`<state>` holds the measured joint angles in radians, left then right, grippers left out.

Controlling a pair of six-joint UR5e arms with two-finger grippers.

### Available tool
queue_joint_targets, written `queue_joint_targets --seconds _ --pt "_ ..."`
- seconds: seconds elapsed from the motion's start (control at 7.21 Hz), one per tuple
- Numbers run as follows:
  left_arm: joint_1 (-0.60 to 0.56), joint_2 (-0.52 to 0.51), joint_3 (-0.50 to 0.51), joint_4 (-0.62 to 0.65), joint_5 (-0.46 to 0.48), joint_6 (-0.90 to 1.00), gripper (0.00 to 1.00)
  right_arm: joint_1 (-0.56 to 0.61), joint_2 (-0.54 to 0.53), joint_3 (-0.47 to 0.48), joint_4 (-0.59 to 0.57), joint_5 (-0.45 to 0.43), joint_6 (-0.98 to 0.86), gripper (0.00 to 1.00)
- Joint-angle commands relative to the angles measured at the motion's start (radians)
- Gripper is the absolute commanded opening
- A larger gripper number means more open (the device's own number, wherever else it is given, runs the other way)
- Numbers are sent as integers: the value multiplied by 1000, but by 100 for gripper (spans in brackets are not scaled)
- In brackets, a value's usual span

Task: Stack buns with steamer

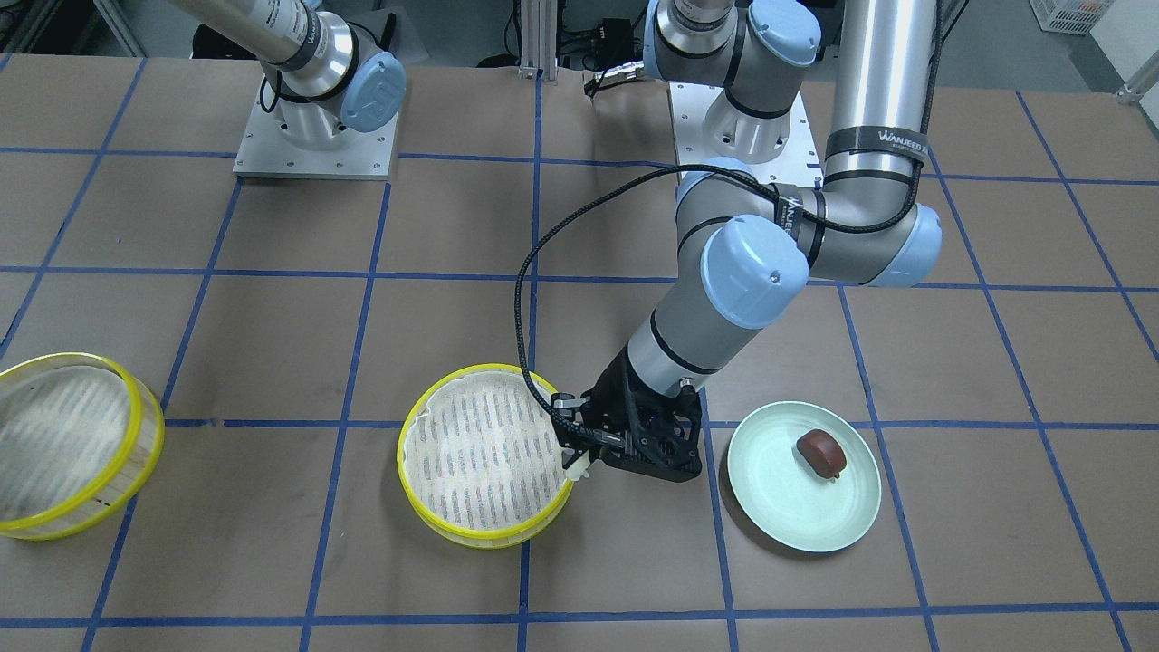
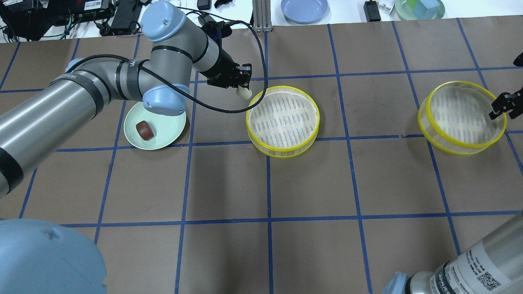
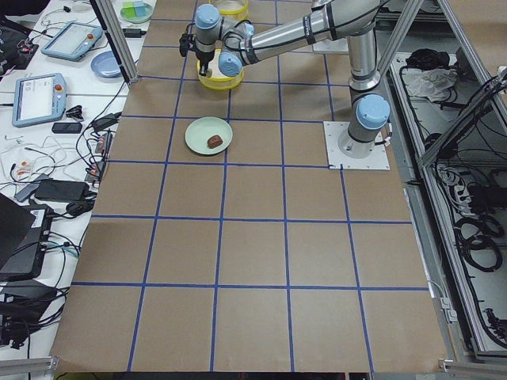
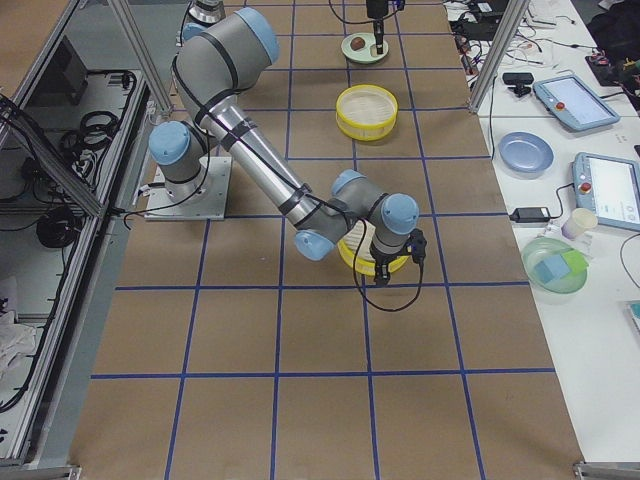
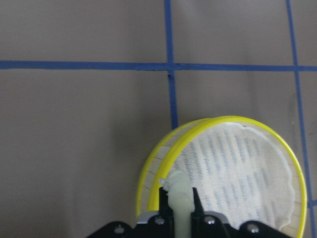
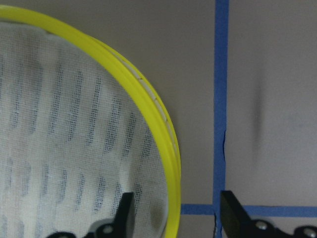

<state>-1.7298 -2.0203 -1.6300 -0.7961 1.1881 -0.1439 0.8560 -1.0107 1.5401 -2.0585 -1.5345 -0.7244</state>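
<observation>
1. Overhead view, far left: a mint-green plate (image 2: 167, 132) is sitting on the worktop (image 2: 261, 183). The dark brown bun (image 2: 145, 130) is lying on it, at about 8 o'clock from the left gripper (image 2: 242, 87) and well apart from it.
2. The left gripper is pinching the cream bun (image 2: 245, 93), with its jaws closed down to the bun's width. In the left wrist view the bun is sticking out past the fingertips, its long axis in line with the fingers.
3. Key relation: the cream bun is hanging just outside the yellow rim of the centre steamer tier (image 2: 282, 154), at the tier's 10 o'clock edge. The tier's cloth-lined middle is lying at about 4 o'clock from the bun.
4. Judgement: the next move is calling for a short carry toward 4 o'clock, then a lowering and release. With the rim this close, a low carry is risking a clip.
5. No bun is showing in the centre steamer tier.
6. The right steamer tier (image 2: 457, 152) is sitting at 3 o'clock from the centre one, well apart.
7. The right gripper (image 2: 500, 107) is spread open at that tier's 3 o'clock edge. One finger is inside the rim and one outside, and it is gripping nothing.
8. Judgement: the left arm is nearer both buns. The task is at an early stage.
</observation>
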Motion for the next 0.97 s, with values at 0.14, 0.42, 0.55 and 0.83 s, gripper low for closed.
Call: queue_joint_targets --seconds 0.14,0.42,0.55,0.83 --pt "-57 -57 -30 12 -13 -3 81 0 1 0 1 1 -6 13" --pt "-70 -60 -34 12 -13 -5 100 0 14 0 -2 -1 -6 0" --pt "-70 -60 -34 12 -13 -16 100 0 5 -3 -2 -1 -3 0" --pt "-62 -6 -2 -76 16 -28 100 0 -34 -17 -5 8 11 0"
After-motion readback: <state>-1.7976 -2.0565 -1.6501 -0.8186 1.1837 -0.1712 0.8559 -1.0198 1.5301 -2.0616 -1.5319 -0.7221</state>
